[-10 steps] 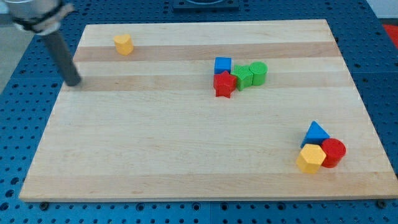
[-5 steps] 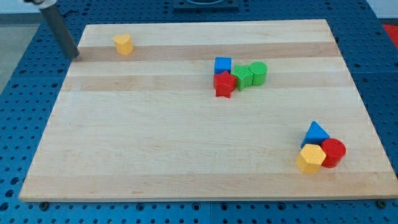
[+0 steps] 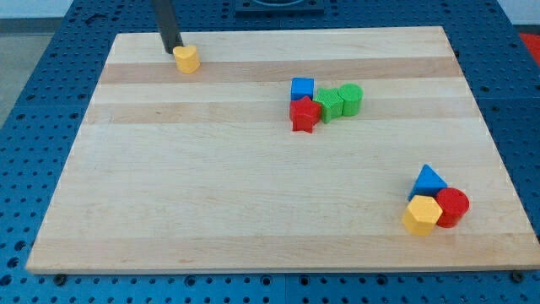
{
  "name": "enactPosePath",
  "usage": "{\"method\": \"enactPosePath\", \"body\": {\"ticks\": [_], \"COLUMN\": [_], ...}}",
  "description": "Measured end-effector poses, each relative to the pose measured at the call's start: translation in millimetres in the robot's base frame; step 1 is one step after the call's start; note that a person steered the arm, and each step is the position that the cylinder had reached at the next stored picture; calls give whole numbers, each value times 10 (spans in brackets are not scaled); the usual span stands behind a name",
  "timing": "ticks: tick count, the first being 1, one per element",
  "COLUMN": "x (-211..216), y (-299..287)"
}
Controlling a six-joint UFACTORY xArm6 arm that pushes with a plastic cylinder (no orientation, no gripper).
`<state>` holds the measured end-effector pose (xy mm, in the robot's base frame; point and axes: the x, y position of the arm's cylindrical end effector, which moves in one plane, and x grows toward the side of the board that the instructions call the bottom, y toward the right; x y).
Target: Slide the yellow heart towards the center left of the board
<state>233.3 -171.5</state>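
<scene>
The yellow heart (image 3: 186, 59) lies near the board's top left corner. My tip (image 3: 171, 50) stands right against the heart's upper left side, touching it or nearly so. The dark rod rises from there out of the view's top. The wooden board (image 3: 211, 194) fills most of the view.
A cluster sits at the upper middle: blue cube (image 3: 302, 88), red star (image 3: 305, 114), green block (image 3: 329, 103), green cylinder (image 3: 351, 98). Another sits at the lower right: blue triangle (image 3: 429, 180), red cylinder (image 3: 452, 207), yellow hexagon (image 3: 421, 216).
My tip moved from the board's left edge up and to the right, reaching the yellow heart. The heart shifted slightly to the right. The other blocks stayed put.
</scene>
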Motion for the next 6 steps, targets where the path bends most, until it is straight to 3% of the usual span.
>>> {"method": "enactPosePath", "body": {"ticks": [1, 5, 6], "x": [216, 2147, 2230], "y": [223, 224, 224]}}
